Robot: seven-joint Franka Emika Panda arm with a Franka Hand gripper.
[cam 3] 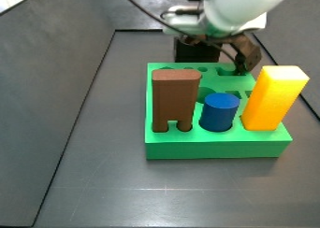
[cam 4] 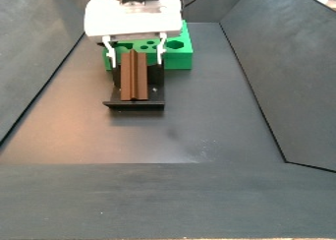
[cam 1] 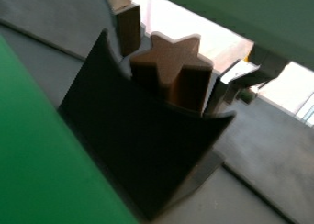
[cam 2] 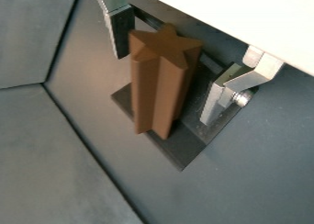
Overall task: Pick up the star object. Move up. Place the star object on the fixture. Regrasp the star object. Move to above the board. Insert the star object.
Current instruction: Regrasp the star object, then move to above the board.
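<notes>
The reddish-brown star object (cam 1: 166, 61) stands in the dark fixture (cam 1: 135, 145), its star-shaped end facing the wrist cameras. My gripper (cam 1: 175, 72) reaches down over it, one silver finger (cam 2: 227, 92) on one side and a dark pad (cam 2: 119, 35) on the other, both standing clear of the star's points. The star object (cam 2: 160, 81) rises from the fixture's base plate (cam 2: 172, 150). In a side view the star object (cam 4: 134, 75) leans on the fixture (cam 4: 136, 103) under the gripper (cam 4: 134, 57). The green board (cam 3: 212, 143) lies beside the fixture (cam 3: 190, 50).
On the board stand a brown two-legged block (cam 3: 175, 99), a blue cylinder (cam 3: 220, 112) and a yellow block (cam 3: 272, 96). Sloping dark walls (cam 4: 39, 77) close in the floor on both sides. The board (cam 4: 184, 49) sits just behind the fixture.
</notes>
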